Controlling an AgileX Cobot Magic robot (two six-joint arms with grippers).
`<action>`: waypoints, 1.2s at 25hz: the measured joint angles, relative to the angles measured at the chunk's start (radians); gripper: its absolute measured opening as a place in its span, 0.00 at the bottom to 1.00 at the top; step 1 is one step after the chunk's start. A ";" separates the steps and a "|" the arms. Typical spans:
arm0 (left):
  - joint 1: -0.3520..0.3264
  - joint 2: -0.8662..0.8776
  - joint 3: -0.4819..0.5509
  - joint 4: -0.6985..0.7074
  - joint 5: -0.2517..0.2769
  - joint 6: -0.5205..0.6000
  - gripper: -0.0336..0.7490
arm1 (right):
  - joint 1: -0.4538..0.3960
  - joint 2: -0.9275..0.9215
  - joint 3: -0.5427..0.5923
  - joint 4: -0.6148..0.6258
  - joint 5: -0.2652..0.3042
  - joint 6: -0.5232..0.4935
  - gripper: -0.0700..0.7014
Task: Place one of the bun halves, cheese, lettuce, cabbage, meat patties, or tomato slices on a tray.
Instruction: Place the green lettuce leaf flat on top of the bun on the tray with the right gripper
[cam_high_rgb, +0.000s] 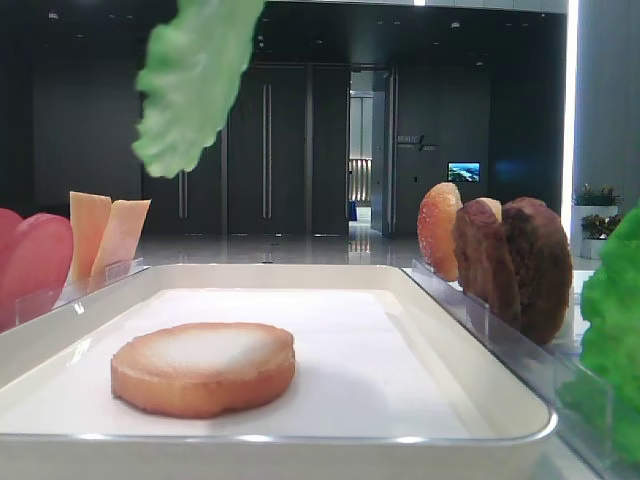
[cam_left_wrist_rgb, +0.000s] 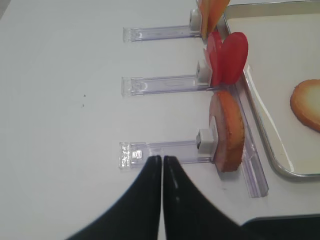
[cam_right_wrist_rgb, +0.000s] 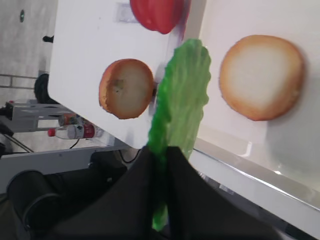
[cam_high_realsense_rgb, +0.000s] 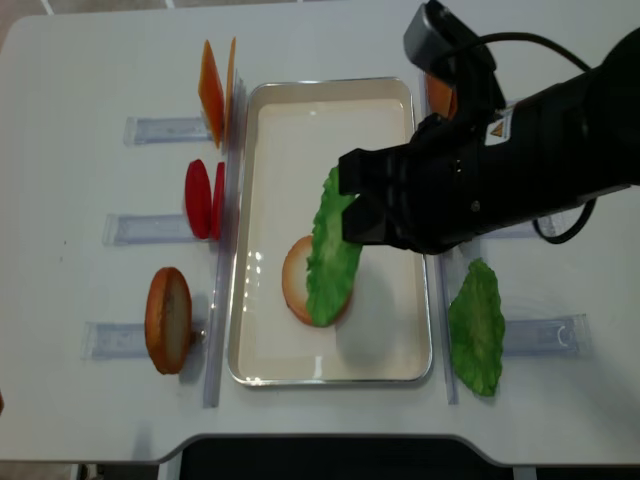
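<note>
Lettuce (cam_high_realsense_rgb: 332, 250) hangs in the air above the tray (cam_high_realsense_rgb: 330, 372), pinched at one end by our right gripper (cam_right_wrist_rgb: 161, 155), its free end over the bun half (cam_high_realsense_rgb: 295, 280) that lies flat on the tray floor. Beside the tray's left rim we see a second bun half (cam_high_realsense_rgb: 167, 318), tomato slices (cam_high_realsense_rgb: 203, 198) and cheese (cam_high_realsense_rgb: 213, 92) standing on edge in clear holders (cam_left_wrist_rgb: 165, 150). Our left gripper (cam_left_wrist_rgb: 162, 159) hovers over the table (cam_left_wrist_rgb: 60, 100), fingers pressed together, holding nothing.

bright green lettuce (cam_high_realsense_rgb: 332, 250), golden-brown bun half (cam_high_rgb: 203, 367)
</note>
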 joint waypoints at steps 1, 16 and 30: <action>0.000 0.000 0.000 0.000 0.000 0.000 0.04 | 0.000 0.022 0.000 0.067 -0.009 -0.054 0.13; 0.000 0.000 0.000 0.000 0.000 0.000 0.04 | -0.016 0.293 0.000 0.600 -0.072 -0.620 0.13; 0.000 0.000 0.000 0.000 0.000 0.000 0.04 | -0.078 0.312 0.004 0.685 -0.092 -0.703 0.13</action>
